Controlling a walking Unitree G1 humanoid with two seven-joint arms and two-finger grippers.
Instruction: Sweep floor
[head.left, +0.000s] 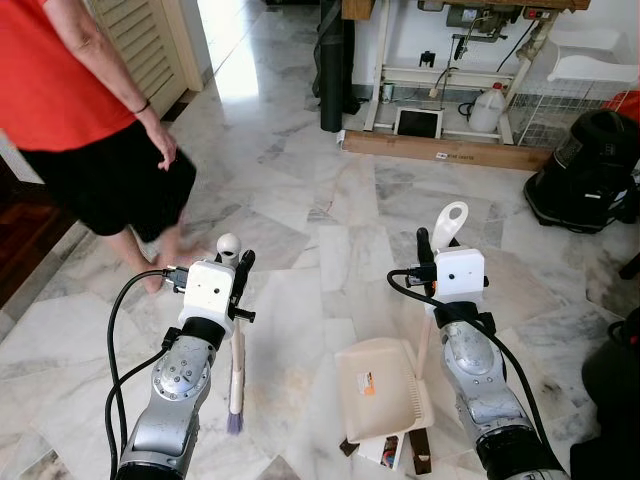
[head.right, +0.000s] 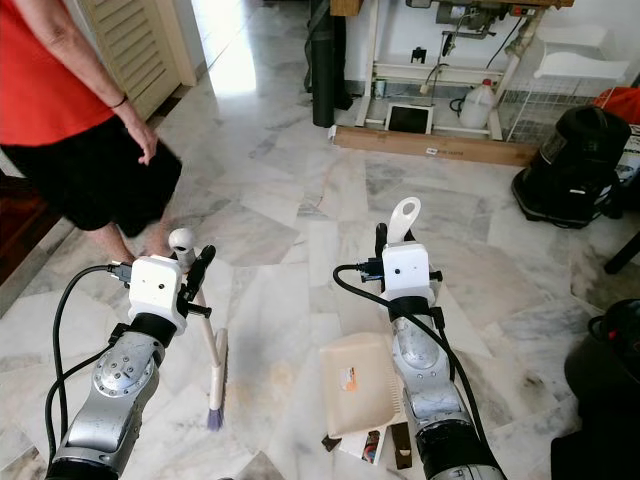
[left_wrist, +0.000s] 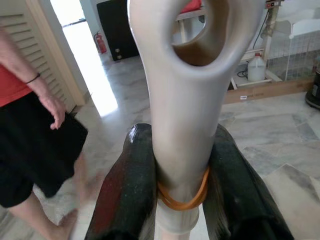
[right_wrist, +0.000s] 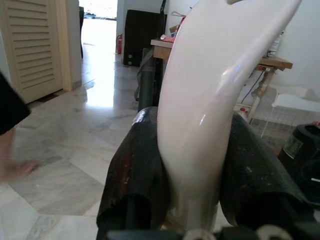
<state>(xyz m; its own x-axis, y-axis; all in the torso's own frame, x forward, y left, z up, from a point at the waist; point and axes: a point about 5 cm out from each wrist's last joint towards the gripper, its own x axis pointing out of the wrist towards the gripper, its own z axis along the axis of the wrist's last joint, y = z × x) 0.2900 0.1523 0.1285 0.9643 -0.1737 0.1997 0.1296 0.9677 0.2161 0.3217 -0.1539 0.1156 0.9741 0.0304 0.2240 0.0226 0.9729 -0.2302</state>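
Both silver arms sit closest to me. Beyond them, white marble floor (head.left: 330, 250) spreads out; a person in a red top (head.left: 60, 80) stands at left. My right gripper (right_wrist: 192, 165) clamps the cream dustpan (head.left: 378, 388) handle, pan resting on the floor — left gripper (left_wrist: 182, 185) clamps the beige brush (head.left: 236, 385), bristles down.

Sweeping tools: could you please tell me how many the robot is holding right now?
2. A hand broom in the left gripper, bristles at the floor; a cream dustpan in the right gripper, resting on the floor.
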